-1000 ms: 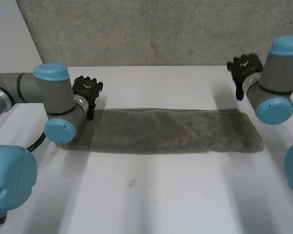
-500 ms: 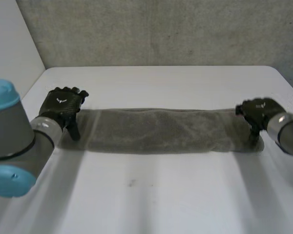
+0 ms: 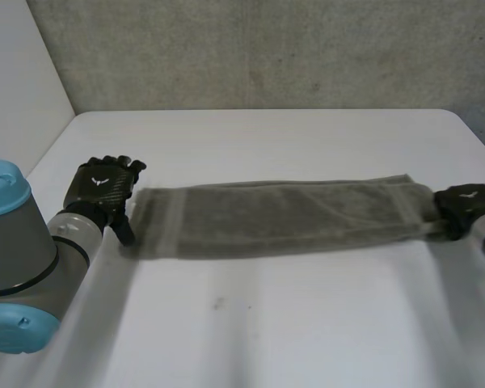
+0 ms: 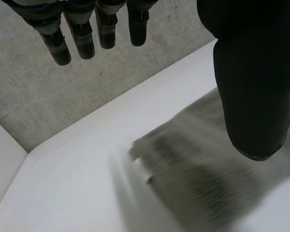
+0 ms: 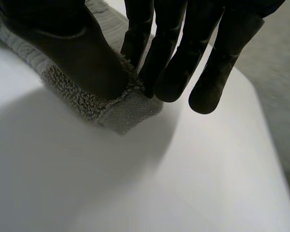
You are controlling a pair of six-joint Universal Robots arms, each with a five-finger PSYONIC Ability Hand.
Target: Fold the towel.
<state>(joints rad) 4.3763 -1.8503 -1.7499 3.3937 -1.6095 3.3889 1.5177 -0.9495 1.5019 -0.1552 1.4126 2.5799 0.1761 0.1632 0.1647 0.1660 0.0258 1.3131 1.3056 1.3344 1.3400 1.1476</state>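
Between the thumb and fingers [image 5: 169,63] of the right hand [image 3: 467,204] sits the right end of the towel [image 3: 283,217], pinched at its near corner, with the hem poking out past the fingertips. From that grip the towel runs as one long narrow strip straight across the table [image 3: 267,323], its long axis going side to side, from one hand to the other. At the far end of that line waits the left hand [image 3: 103,184], spread wide, its fingers [image 4: 82,38] straight and well apart from the thumb, nothing caught between them. The towel's left end lies just beside that thumb, on the side toward the table's middle. Whether the thumb touches the cloth I cannot tell. So each hand is the nearer one to its own short end, and only the right has a hold. Judging from this, an end-to-end fold would travel along the strip's length, and the right hand could make it alone, the left hand staying open
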